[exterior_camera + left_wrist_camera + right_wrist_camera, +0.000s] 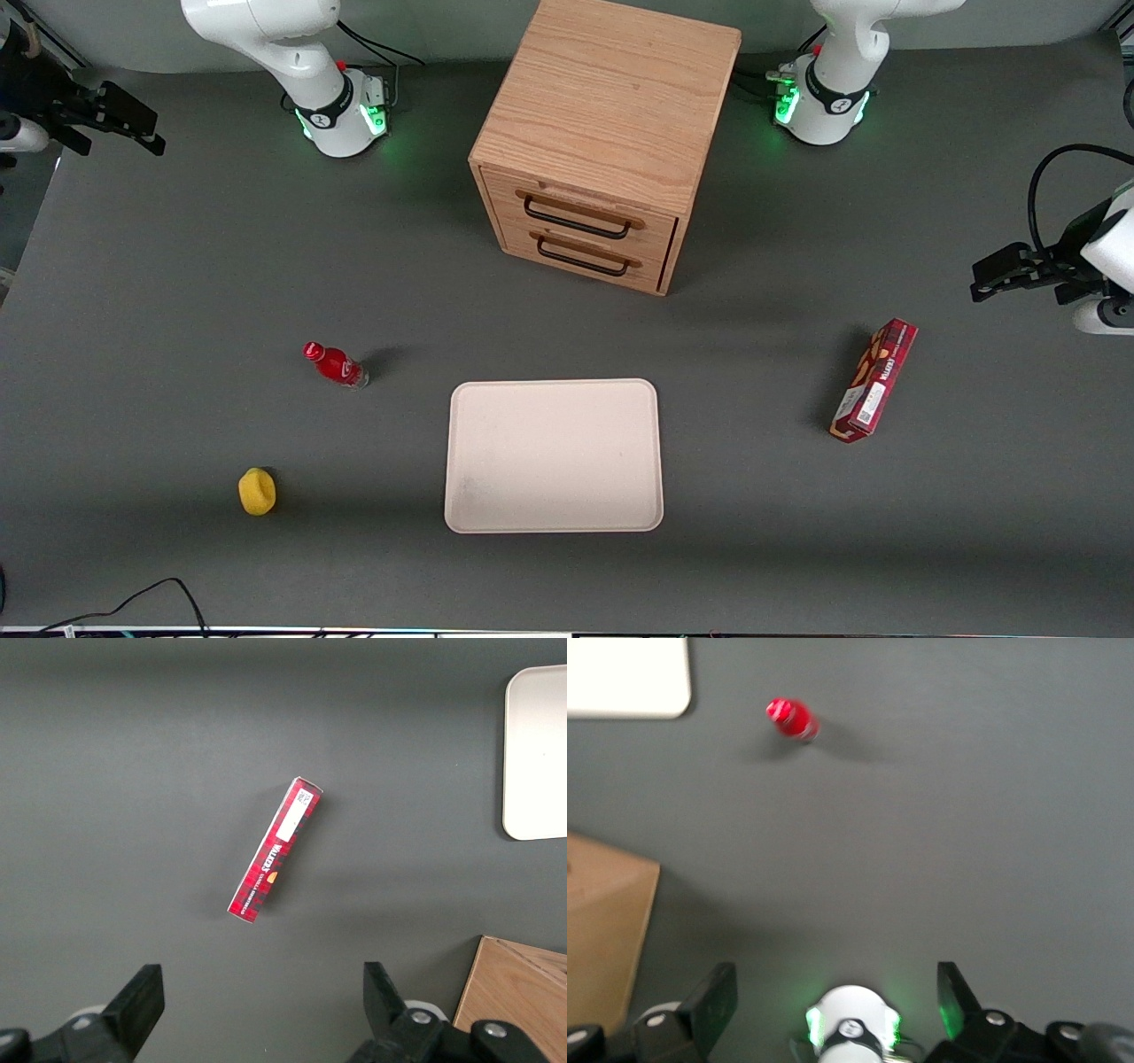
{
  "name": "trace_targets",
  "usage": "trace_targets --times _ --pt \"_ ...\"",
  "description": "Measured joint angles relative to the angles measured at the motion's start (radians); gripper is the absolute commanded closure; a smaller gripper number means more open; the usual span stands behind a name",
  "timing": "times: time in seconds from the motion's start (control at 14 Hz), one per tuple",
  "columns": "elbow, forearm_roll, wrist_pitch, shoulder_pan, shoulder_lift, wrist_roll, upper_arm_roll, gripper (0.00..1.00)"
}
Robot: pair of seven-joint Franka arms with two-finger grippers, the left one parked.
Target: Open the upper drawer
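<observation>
A: Taking the tray as the mark, what lay nearest the camera?

B: The tray itself, bare, with a yellow object off toward the working arm's end, a shade nearer the camera; what it was I couldn't make out. A red bottle stood farther back on that same end.

A: And toward the parked arm's end?

B: A red carton, standing on its long edge, well apart from the tray.

A: The upper drawer?

B: Farther from the camera than the tray sat the wooden cabinet. The upper drawer was shut, its dark handle above the lower drawer.

A: Where was the gripper?

B: The gripper hung at the working arm's end, well apart from the cabinet, half cut off at the frame's edge. From the wrist, the fingers stood spread, holding nothing, above bare table, with the bottle and the cabinet's corner in sight.
</observation>
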Motion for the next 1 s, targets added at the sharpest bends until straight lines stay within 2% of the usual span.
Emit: trace_targets --times 0.07,0.21,0.43,0.64,0.71,0.79,1.0 --pt "0.014 0.022 -0.001 0.001 0.010 -0.044 0.010 0.00" --pt "0.077 0.107 -0.017 0.004 0.056 -0.095 0.029 0.00" --pt "0.187 0.224 -0.051 0.006 0.160 -0.263 0.100 0.00" --pt "0.231 0.417 -0.055 0.008 0.263 -0.349 0.164 0.00" --pt "0.239 0.462 -0.054 0.008 0.302 -0.360 0.194 0.00" --pt "0.250 0.483 -0.045 0.008 0.345 -0.369 0.239 0.00" --pt "0.270 0.487 0.068 0.012 0.474 -0.372 0.413 0.00"
